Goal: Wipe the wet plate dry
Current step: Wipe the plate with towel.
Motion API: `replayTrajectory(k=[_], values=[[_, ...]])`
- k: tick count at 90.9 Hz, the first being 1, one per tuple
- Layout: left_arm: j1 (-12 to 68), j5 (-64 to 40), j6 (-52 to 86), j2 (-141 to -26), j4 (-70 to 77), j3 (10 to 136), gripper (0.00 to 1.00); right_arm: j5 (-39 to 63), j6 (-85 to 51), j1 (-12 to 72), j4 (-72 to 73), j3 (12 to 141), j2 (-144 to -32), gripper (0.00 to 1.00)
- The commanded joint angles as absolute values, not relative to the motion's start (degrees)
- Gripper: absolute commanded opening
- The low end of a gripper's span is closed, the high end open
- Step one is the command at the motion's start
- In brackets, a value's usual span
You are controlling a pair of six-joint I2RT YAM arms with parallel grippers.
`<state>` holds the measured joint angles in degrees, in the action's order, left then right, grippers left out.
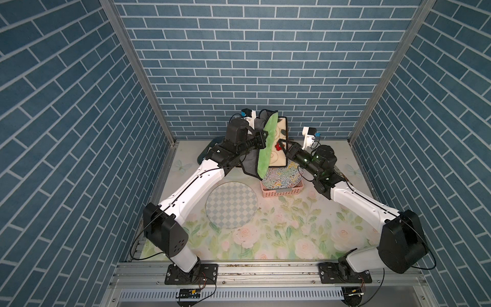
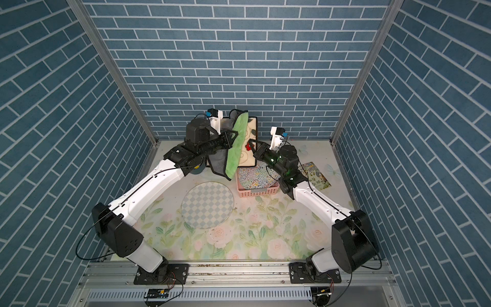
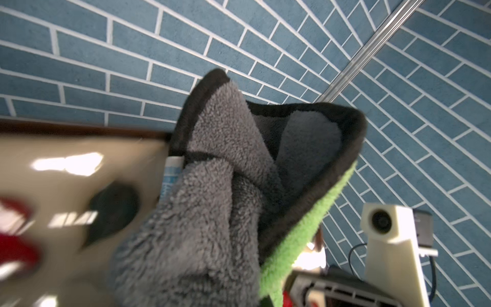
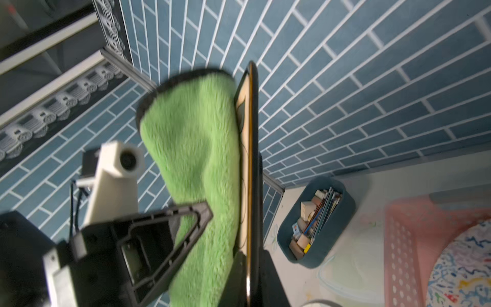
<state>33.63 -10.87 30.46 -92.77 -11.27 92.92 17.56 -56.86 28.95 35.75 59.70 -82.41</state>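
Note:
A cream rectangular plate with a dark rim and a red mark is held upright above the pink basket. My right gripper is shut on its right edge, one finger on each face. My left gripper is shut on a cloth, green on one side and grey on the other. The green side lies against the plate's face. In the left wrist view the cloth hides the left jaws.
A round blue-checked plate lies flat on the floral table. The pink basket holds a plate with a colourful pattern. A dark blue tub of small items stands at the back left. A printed card lies at the right.

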Motion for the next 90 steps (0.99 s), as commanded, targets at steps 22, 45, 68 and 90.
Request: replayTrajectory(k=[22, 45, 68, 90], values=[[39.14, -8.36, 32.81, -97.67, -17.04, 90.91, 0.00, 17.66, -65.94, 29.49, 57.66, 64.93, -80.42, 0.00], [40.44, -11.98, 33.11, -100.94, -18.10, 94.67, 0.00, 16.04, -66.19, 28.50, 57.25, 63.27, -77.71, 0.00], [24.49, -9.93, 41.04, -94.41, -14.91, 89.16, 0.00, 23.17, -64.96, 30.70, 61.44, 61.66, -77.12, 0.00], [27.29, -14.65, 35.56, -96.70, -14.57, 94.97, 0.00, 25.51, -62.48, 33.60, 63.03, 60.70, -76.58, 0.00]])
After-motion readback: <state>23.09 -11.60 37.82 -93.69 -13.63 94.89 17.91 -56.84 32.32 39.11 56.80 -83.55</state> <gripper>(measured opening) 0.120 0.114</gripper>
